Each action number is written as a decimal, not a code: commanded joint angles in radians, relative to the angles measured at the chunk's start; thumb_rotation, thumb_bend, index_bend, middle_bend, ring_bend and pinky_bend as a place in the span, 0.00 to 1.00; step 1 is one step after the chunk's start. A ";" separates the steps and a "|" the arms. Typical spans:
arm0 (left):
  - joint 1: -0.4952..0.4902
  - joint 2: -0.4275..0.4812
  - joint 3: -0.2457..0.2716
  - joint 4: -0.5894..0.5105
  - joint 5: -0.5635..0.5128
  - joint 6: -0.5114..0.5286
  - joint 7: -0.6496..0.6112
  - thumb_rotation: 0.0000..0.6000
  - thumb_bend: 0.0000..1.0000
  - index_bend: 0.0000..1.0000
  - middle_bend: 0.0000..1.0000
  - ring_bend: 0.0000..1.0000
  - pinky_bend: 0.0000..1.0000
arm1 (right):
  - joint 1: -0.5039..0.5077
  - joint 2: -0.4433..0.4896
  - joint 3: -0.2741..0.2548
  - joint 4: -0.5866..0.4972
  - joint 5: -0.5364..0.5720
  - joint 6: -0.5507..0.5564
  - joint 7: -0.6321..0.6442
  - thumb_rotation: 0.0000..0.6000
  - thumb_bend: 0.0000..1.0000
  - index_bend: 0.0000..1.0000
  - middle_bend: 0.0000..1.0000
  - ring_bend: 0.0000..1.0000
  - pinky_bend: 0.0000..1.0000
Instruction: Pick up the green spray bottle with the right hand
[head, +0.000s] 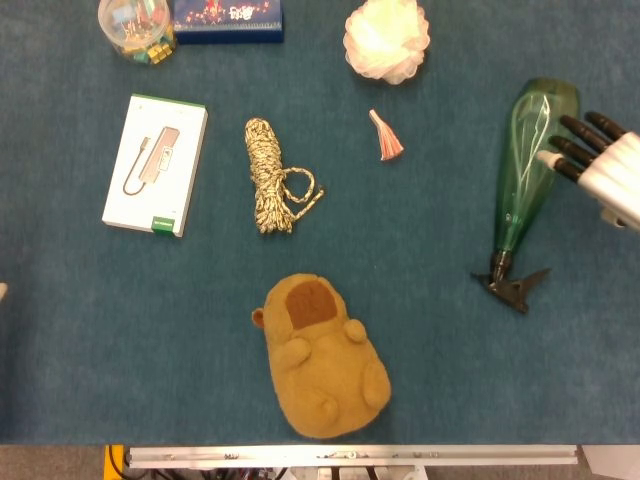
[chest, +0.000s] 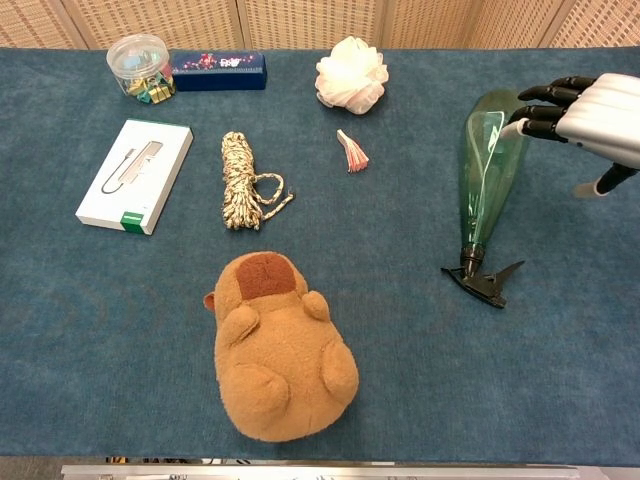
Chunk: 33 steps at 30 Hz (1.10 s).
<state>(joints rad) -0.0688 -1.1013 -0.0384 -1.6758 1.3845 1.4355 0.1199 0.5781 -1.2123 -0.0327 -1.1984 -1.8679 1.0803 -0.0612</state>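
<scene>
The green spray bottle (head: 528, 165) (chest: 487, 170) lies on its side at the right of the blue table, wide base toward the back and black trigger head (head: 513, 286) (chest: 482, 281) toward the front. My right hand (head: 598, 168) (chest: 588, 118) reaches in from the right edge, open, with its dark fingers (head: 570, 148) spread over the bottle's wide upper part. I cannot tell whether they touch it. The head view shows just a fingertip of my left hand at the left edge.
A brown plush toy (head: 321, 358) lies at the front centre. A coiled rope (head: 270, 177), white box (head: 155, 164), pink tassel (head: 386, 137), white bath pouf (head: 387, 40), dark blue box (head: 228, 18) and clip jar (head: 136, 28) lie further left and back.
</scene>
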 joint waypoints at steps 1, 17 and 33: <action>0.000 0.000 -0.001 0.001 -0.002 -0.001 -0.002 1.00 0.08 0.29 0.39 0.29 0.39 | 0.023 -0.029 -0.005 0.021 0.003 -0.021 0.006 1.00 0.01 0.21 0.21 0.08 0.16; 0.008 0.009 -0.004 0.002 0.000 0.009 -0.026 1.00 0.08 0.29 0.39 0.29 0.39 | 0.112 -0.120 -0.026 0.080 0.011 -0.100 -0.051 1.00 0.01 0.21 0.20 0.08 0.16; 0.016 0.016 -0.006 -0.002 0.001 0.020 -0.040 1.00 0.08 0.29 0.39 0.29 0.39 | 0.163 -0.161 -0.040 0.102 0.062 -0.175 -0.084 1.00 0.01 0.21 0.20 0.08 0.16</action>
<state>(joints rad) -0.0531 -1.0851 -0.0440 -1.6776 1.3857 1.4555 0.0802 0.7397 -1.3726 -0.0721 -1.0963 -1.8065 0.9061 -0.1451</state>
